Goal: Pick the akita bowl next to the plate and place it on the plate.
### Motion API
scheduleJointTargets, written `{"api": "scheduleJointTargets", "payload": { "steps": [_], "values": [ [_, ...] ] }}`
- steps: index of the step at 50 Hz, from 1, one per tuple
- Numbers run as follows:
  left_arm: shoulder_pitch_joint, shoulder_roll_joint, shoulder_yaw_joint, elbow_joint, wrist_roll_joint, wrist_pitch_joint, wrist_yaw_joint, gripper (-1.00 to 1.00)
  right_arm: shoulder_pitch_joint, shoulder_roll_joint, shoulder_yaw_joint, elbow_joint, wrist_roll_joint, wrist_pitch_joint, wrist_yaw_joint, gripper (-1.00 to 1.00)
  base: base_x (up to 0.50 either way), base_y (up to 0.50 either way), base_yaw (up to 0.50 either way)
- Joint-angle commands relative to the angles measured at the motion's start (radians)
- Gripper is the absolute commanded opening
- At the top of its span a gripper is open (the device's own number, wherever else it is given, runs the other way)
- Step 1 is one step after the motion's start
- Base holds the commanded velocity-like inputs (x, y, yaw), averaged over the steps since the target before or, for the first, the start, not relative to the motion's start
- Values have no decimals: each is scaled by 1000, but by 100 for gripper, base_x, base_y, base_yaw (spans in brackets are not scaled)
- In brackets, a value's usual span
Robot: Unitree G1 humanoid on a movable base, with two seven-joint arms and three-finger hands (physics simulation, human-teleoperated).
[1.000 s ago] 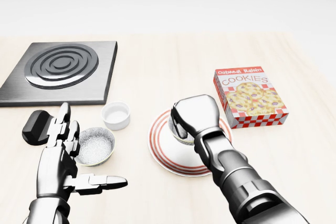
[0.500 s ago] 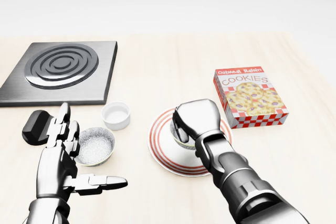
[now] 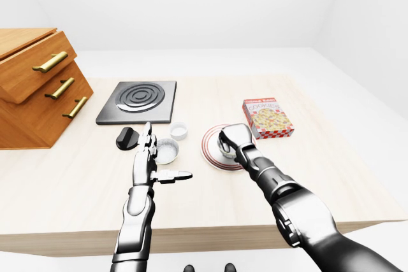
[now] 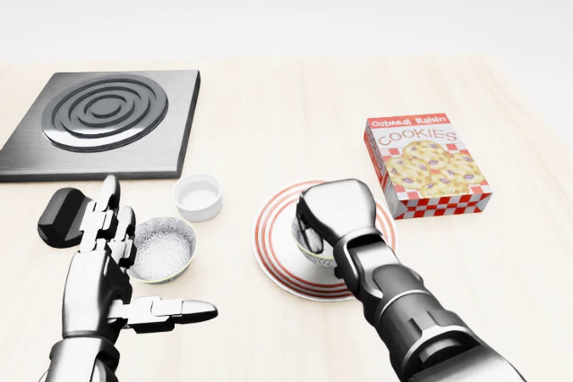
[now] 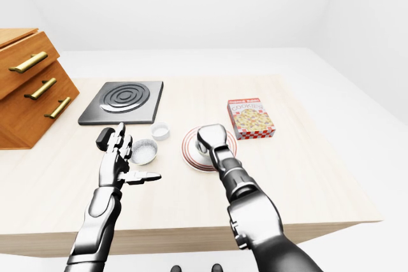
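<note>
**A:** Where is the bowl (image 4: 309, 246) at this moment?

**B:** Over the red-ringed plate (image 4: 273, 261), near its middle. The right hand (image 4: 336, 212) covers it from above, fingers curled round its rim, so it is clamped on the bowl. Only a sliver of the bowl shows beneath the knuckles.

**A:** Does it rest on the plate?

**B:** It looks that way in the head view, though the hand hides the base, so I cannot be sure it is touching. I judge the placing is nearly done; what remains is to let go and lift clear without dragging the bowl off-centre.

**A:** And the left hand (image 4: 107, 266)?

**B:** Held apart, fingers spread and thumb out, holding nothing. It hovers over the counter (image 4: 269, 123) at the lower left, probably kept out of the way. Just beside it sit a speckled bowl (image 4: 163, 248), a small white cup (image 4: 198, 196) and a black object (image 4: 61, 216).

**A:** Anything near the plate?

**B:** A cookie box (image 4: 427, 165) lies just to its right, close enough that the right arm should withdraw carefully. A stove plate (image 4: 103, 121) is well apart at upper left, and wooden drawers (image 3: 38, 87) stand at the counter's left end.
</note>
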Motion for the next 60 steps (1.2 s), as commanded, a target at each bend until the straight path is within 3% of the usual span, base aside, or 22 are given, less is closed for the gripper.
{"api": "scheduleJointTargets", "payload": {
  "steps": [1,4,9,10,14,21,26,30,31,32,33,34,35,52,56,60],
  "values": [
    [-1,0,1,3,-1,-1,0,100,0,1,-9,1,10,0,6,-100,0,0,0],
    [4,0,-1,-15,-2,11,1,100,6,0,-10,6,9,0,8,-100,0,0,0],
    [0,0,1,-3,-2,4,0,100,-2,-2,-14,4,11,0,11,-100,0,0,0],
    [4,-1,-1,-19,-2,16,2,100,-5,-3,-15,3,12,0,7,-100,0,0,0],
    [0,0,1,-6,-2,7,2,100,-17,-7,-18,3,15,0,3,-100,0,0,0],
    [4,-1,0,-25,-2,21,6,100,-28,-13,-22,2,20,0,-11,-100,0,0,0],
    [2,-1,2,-10,-1,8,8,100,-28,-15,-20,4,16,0,-28,-100,0,0,0],
    [4,-1,1,-21,0,17,10,100,-29,-14,-21,3,16,0,-28,-100,0,0,0],
    [6,-1,1,-18,1,12,10,100,-30,-13,-26,2,23,0,-27,-39,0,0,0],
    [7,-1,1,-19,1,11,10,100,-28,-13,-26,3,24,0,-25,-10,0,0,0],
    [6,-1,1,-16,0,9,10,100,-23,-11,-30,3,34,0,1,56,0,0,0],
    [6,-1,1,-16,0,9,10,100,-22,-11,-30,3,35,0,3,56,0,0,0],
    [5,-1,1,-23,0,16,10,100,-25,-11,-32,-1,42,0,0,100,0,0,0],
    [6,0,3,-7,1,-3,9,100,5,-8,-16,-3,53,0,55,100,0,0,0],
    [7,0,1,-24,3,11,11,100,25,-13,1,-9,30,0,85,100,0,0,0],
    [5,0,3,-14,2,3,9,100,40,-28,5,-31,25,0,174,100,0,0,0]
  ]
}}
